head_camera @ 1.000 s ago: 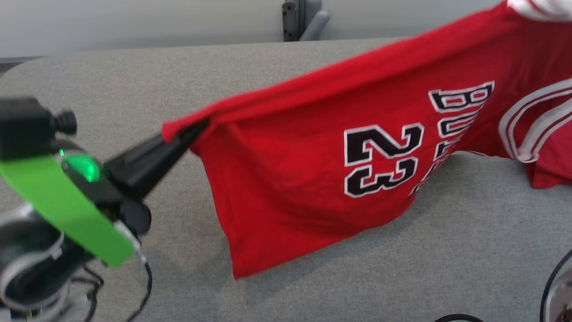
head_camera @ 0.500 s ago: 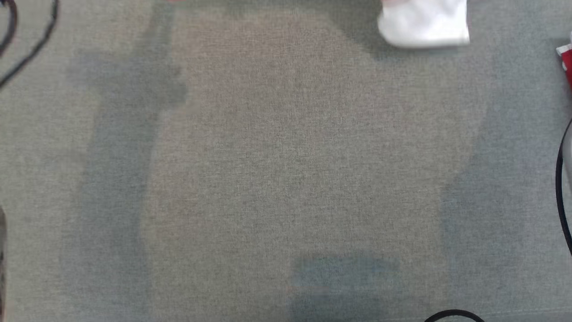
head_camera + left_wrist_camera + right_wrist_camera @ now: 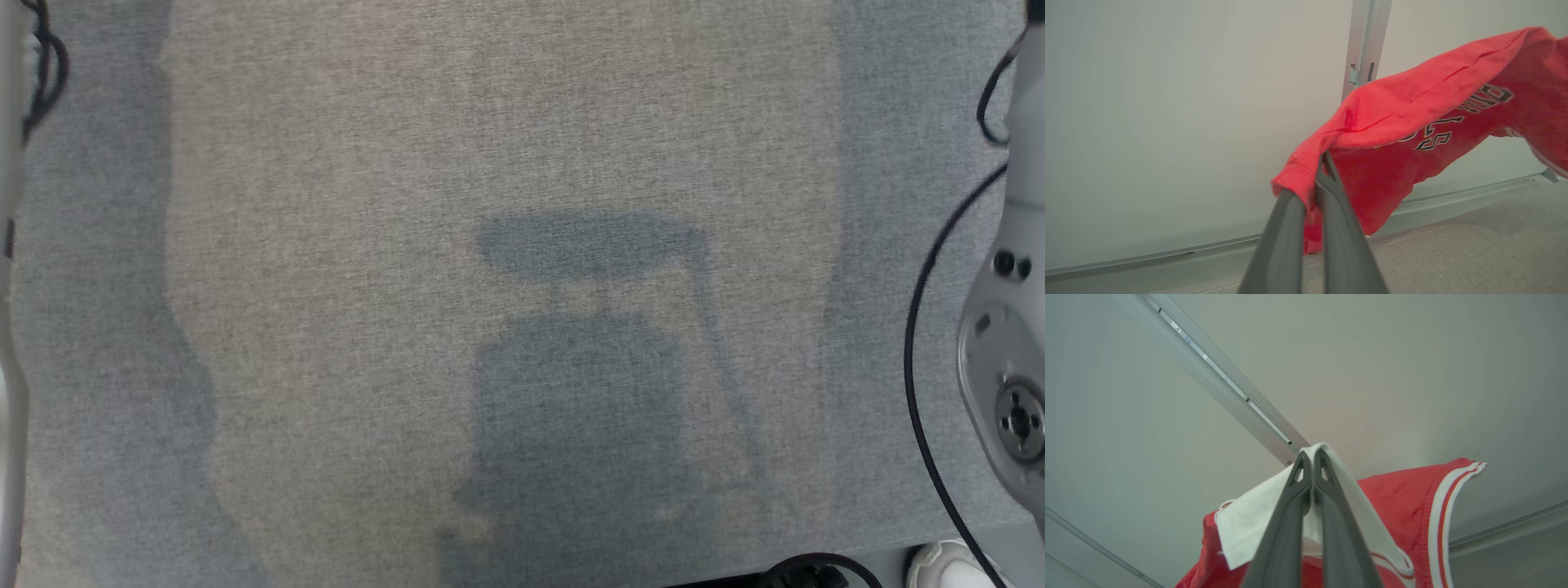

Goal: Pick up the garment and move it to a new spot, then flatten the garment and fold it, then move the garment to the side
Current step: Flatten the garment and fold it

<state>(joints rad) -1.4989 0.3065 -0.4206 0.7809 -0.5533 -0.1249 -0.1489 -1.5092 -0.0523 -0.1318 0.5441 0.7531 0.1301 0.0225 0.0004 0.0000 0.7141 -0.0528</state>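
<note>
The garment [image 3: 1412,122] is a red jersey with black-and-white lettering, and it hangs in the air above the grey table. In the left wrist view my left gripper [image 3: 1310,179] is shut on a stitched hem corner of it, with the cloth stretching away to the right. In the right wrist view my right gripper [image 3: 1310,455] is shut on a white part of the garment [image 3: 1249,522]. Red cloth with white striped trim [image 3: 1437,506] hangs below and to the right of that part.
The head view looks down on the grey fabric table [image 3: 408,245], crossed by shadows. A pale arm segment [image 3: 1008,351] and a black cable [image 3: 922,327] sit at its right edge, and more cable [image 3: 45,73] at the upper left. A pale wall with a metal post [image 3: 1365,49] stands behind the table.
The head camera has tilted down. The jersey and left gripper that showed a second ago have left the head view, as have the white and red cloth scraps at its top.
</note>
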